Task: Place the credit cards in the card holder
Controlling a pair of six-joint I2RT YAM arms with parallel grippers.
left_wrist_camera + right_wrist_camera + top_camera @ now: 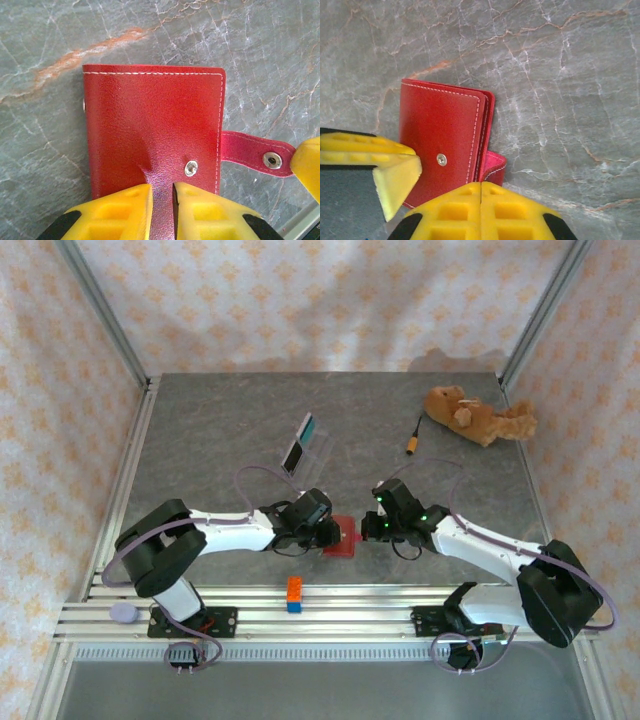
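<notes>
The red card holder [341, 538] lies folded shut on the grey table between both grippers. My left gripper [162, 187] is shut on a pinched-up fold of the card holder's [150, 125] front cover, near its snap stud. The snap tab [255, 152] sticks out flat to the right. My right gripper [480, 186] is shut with its jaws touching, its tips right at the tab's [495, 167] end beside the card holder [440, 125]. Whether they pinch the tab I cannot tell. Two credit cards, one teal [308, 426] and one dark with white [293, 455], stand in a clear tray farther back.
The clear plastic tray [320, 447] sits behind the left arm. A brown plush toy [478, 415] and a small orange-tipped object [414, 445] lie at the back right. An orange-and-blue block [294, 593] rests on the front rail, a purple disc [124, 612] at its left end.
</notes>
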